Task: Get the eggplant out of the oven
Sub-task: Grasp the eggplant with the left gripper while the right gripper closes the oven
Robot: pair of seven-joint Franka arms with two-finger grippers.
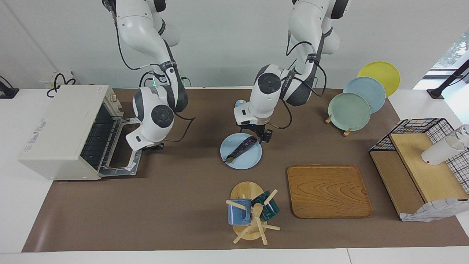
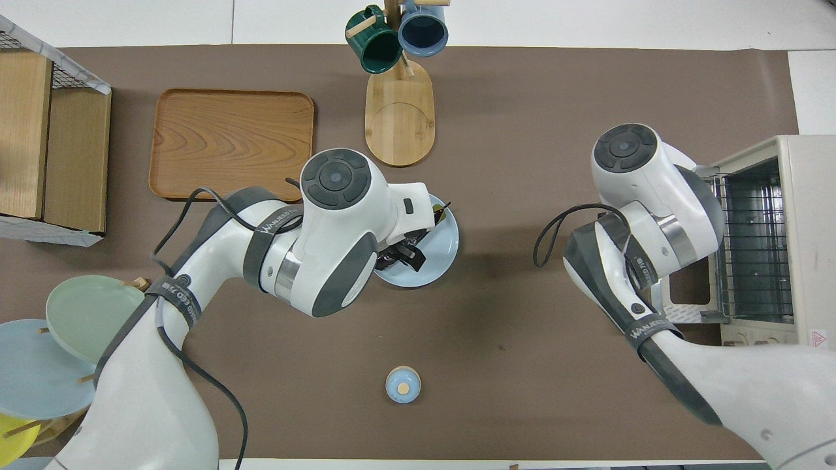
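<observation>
The dark purple eggplant (image 1: 241,148) lies on a light blue plate (image 1: 250,160) at the middle of the table, outside the oven. My left gripper (image 1: 259,135) hangs open low over the eggplant's thick end, one finger on each side; whether it touches I cannot tell. From above, the left hand hides most of the eggplant, and only its stem end (image 2: 439,213) shows on the plate (image 2: 436,261). The off-white oven (image 1: 60,130) stands at the right arm's end, its door (image 1: 126,163) folded down and its rack bare. My right gripper (image 1: 154,146) is shut over the door's edge, holding nothing.
A wooden mug rack (image 1: 253,216) with two mugs and a wooden tray (image 1: 328,190) lie farther from the robots than the plate. A small blue knobbed lid (image 2: 403,384) sits nearer. Plates in a stand (image 1: 350,110) and a wire shelf (image 1: 421,161) occupy the left arm's end.
</observation>
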